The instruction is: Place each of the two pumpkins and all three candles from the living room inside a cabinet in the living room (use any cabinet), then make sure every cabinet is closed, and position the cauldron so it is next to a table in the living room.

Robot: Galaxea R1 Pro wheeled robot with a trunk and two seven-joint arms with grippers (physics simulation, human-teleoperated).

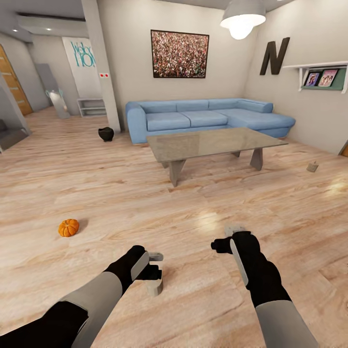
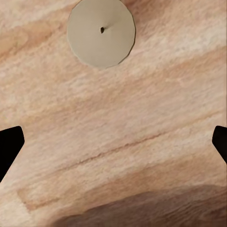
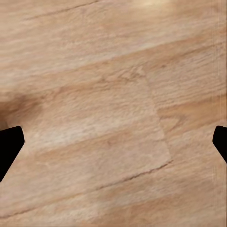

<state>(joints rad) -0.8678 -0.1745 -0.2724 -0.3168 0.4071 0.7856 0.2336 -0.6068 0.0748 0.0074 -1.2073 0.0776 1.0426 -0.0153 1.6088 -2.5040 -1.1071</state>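
we have a candle (image 2: 101,32) standing upright on the plank floor (image 1: 193,208) just under our left tool (image 1: 155,270), whose fingers gape wide; the right tool (image 3: 113,142) is spread over bare boards. the candle looks stiff, light, probably waxy-slick, so we'd pinch its round sides midway. a pumpkin (image 1: 68,227) lies well apart.
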